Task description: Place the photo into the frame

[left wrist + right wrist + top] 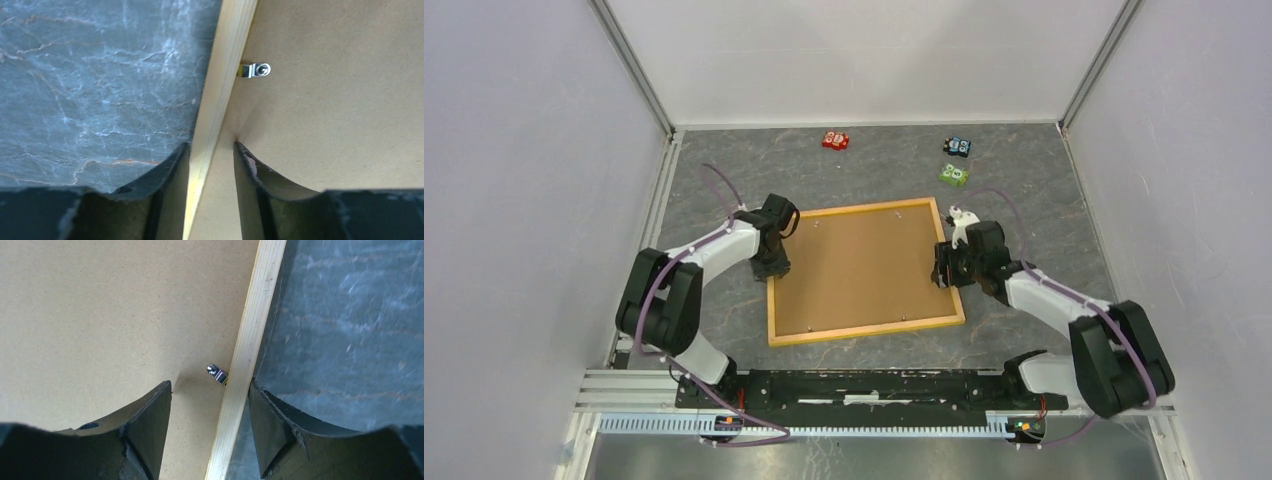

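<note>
Nearest, a toothed aluminium rail [844,424] runs along the near table edge under both arm bases. Beyond it the frame [864,328] lies flat and slightly skewed at the middle of the table [1044,190], a dark grey top veined like slate. Its thin rails are pale yellow wood, smooth and square-edged. A flat brown board [859,265], matte and fine-fibred, fills the opening inside them. A small shiny metal tab [256,70] with a screw head reaches from the left rail over the board.

The left gripper [211,146] straddles the frame's left rail. Its black, curved outer finger sits against the wood on the slate side, and its inner finger stands over the board with a sliver of gap. The jaws are slightly parted, a little wider than the rail.

The right gripper [210,385] straddles the right rail. Its outer finger is just beside the wood on the slate side, and its inner finger is well in over the board, so the jaws are spread wide. Another metal tab lies between them.

At the far edge sit three small blocks: a red block [835,139], a dark block [960,147] and a green block [954,174].
</note>
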`<state>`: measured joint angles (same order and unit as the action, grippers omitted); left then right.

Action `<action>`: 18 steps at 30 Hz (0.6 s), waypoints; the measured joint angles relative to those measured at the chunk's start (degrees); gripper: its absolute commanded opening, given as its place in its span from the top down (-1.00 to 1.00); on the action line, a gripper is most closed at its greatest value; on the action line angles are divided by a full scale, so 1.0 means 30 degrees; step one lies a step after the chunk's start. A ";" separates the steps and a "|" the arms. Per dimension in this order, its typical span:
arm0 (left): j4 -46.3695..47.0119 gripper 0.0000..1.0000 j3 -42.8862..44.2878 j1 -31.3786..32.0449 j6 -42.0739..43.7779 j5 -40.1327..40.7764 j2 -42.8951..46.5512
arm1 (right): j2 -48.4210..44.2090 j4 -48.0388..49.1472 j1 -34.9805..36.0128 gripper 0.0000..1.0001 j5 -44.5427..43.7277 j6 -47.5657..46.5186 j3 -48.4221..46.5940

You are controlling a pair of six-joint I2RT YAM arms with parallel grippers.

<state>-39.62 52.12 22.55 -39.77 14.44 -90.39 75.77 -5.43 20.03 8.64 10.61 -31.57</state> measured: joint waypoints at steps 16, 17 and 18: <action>-0.0058 -0.99 0.2601 -0.0546 0.0087 -0.0313 -0.1115 | -0.3475 -0.0583 0.2572 -0.96 -0.1246 0.1843 0.1392; -0.0138 -0.99 0.2259 -0.0357 0.0095 -0.0248 -0.0255 | -0.3009 -0.1093 0.2550 -0.96 -0.1421 0.1297 0.0364; -0.0204 -0.98 0.1916 -0.0226 0.0095 -0.0240 0.0663 | -0.2441 -0.1246 0.2521 -0.96 -0.1515 0.0882 -0.0612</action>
<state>-40.23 57.87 21.87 -39.48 13.72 -88.40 68.45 -9.17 27.59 4.10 13.26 -33.41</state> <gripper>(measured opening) 0.991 0.970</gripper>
